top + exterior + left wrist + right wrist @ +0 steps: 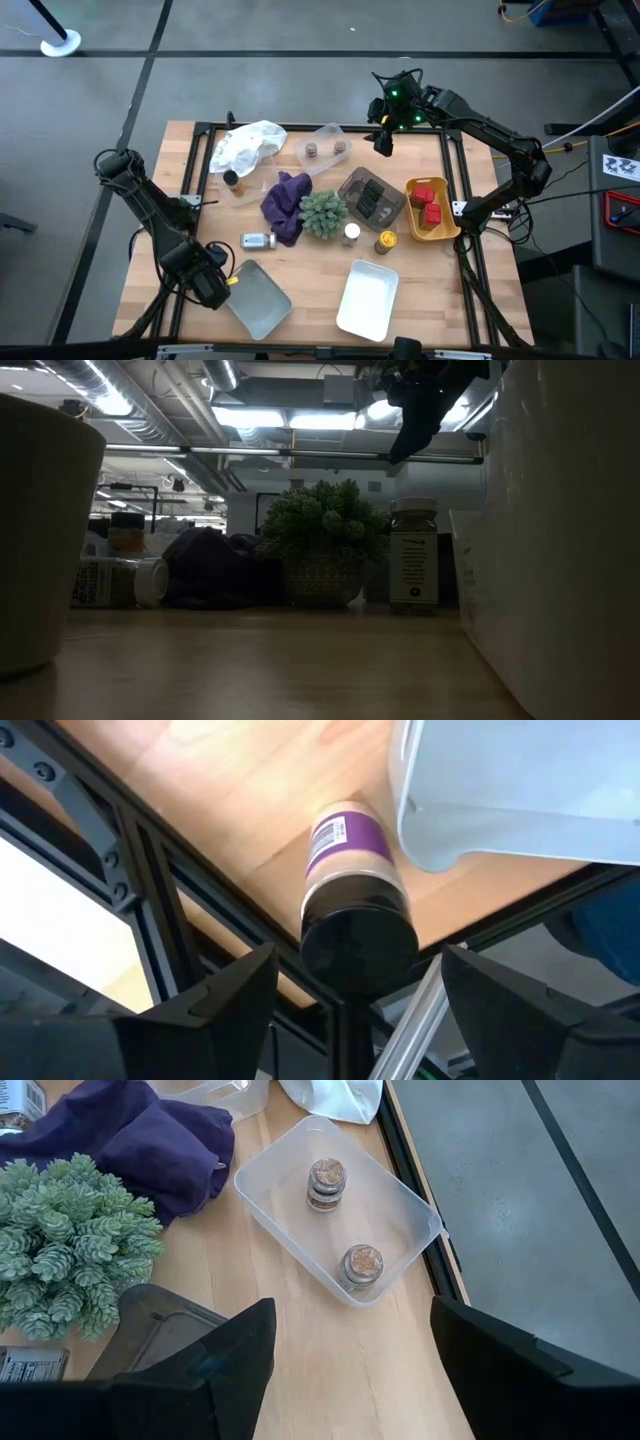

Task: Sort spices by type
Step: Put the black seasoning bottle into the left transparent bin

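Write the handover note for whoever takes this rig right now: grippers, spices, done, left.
Left gripper: open, around a black-capped jar at the table's near-left edge, not closed on it.
Right gripper: open, empty, raised over the table's far side.
Done: two brown-capped jars in the clear tray; red tins in the yellow bin; dark tins in the grey bin.
Left: jar lying on its side, white-capped jar, yellow-lidded jar, brown jar.

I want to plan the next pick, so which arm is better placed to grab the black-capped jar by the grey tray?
Left. The open left gripper sits right at the black-capped jar beside the grey tray, while the right gripper hangs to the right of the clear tray.
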